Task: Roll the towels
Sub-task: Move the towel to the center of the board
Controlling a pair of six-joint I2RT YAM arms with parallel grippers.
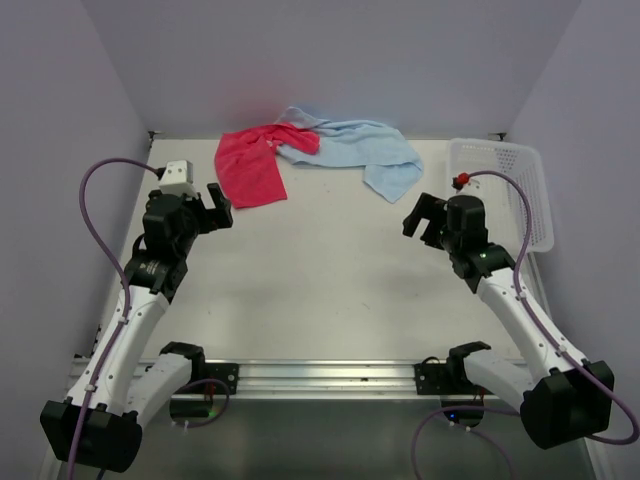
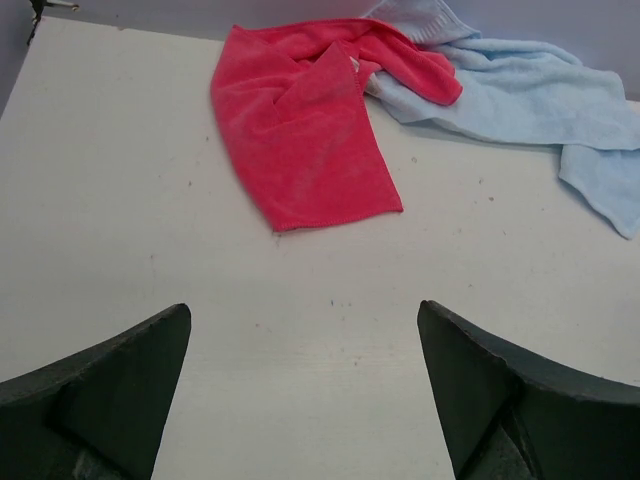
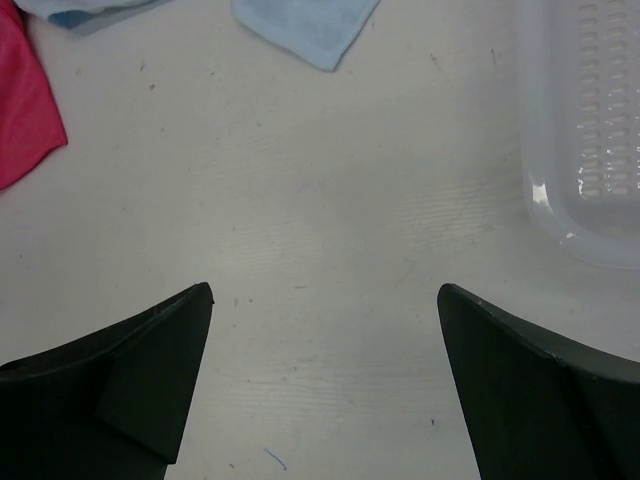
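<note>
Two towels lie crumpled at the far side of the table. The red-pink towel (image 1: pixel 252 165) (image 2: pixel 300 130) spreads to the left, and one of its folds overlaps the light blue towel (image 1: pixel 365 152) (image 2: pixel 520 90) on its right. A corner of the blue towel (image 3: pixel 305 25) and an edge of the red-pink towel (image 3: pixel 25 110) show in the right wrist view. My left gripper (image 1: pixel 214 208) (image 2: pixel 303 315) hovers open just short of the red-pink towel, holding nothing. My right gripper (image 1: pixel 425 220) (image 3: pixel 325 292) hangs open and empty below the blue towel's corner.
A white plastic mesh basket (image 1: pixel 505 185) (image 3: pixel 585 130) stands at the right edge of the table, beside my right gripper. Grey walls close off the back and both sides. A metal rail (image 1: pixel 320 375) carries the arm bases along the near edge.
</note>
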